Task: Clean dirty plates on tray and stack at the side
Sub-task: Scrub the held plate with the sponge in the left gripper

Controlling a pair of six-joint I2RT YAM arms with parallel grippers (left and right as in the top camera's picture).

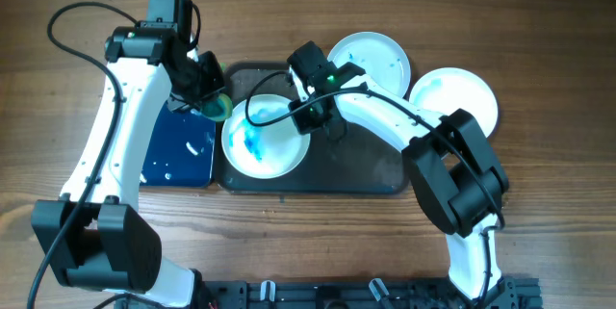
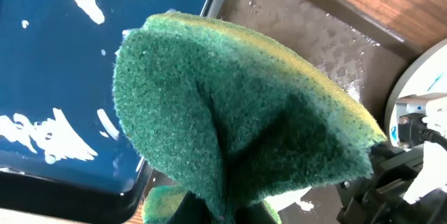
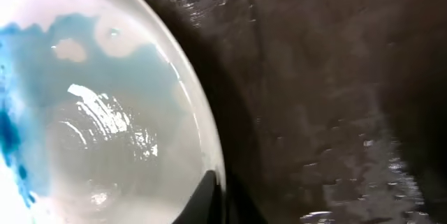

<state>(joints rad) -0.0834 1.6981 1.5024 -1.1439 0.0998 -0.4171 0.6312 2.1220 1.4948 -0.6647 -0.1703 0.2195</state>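
The scrubbing step is in hand. The green sponge is held folded in the left gripper, clamped tight on it and poised just beside the near rim of the smeared plate. That plate lies on the tray, directly under and to one side of the right gripper. In the right wrist view a dark fingertip is seen lying over the rim, so the plate is judged to be pinched and steadied there, though the lower finger is hidden. Blue paint is spread across the plate's face, so the wipe is judged not yet done.

Next, the sponge has to be brought down flat onto the blue patch and swept across while the rim is kept pinned; the wet tray floor beyond the right gripper looks slick, so a slide is a risk.

Behind the left gripper, the blue tray is seen with white foam streaks. Past the right gripper, a far plate and an outer plate are set side by side, off the tray's open floor, faintly tinted. Everything is carried on a wooden table with visible grain.
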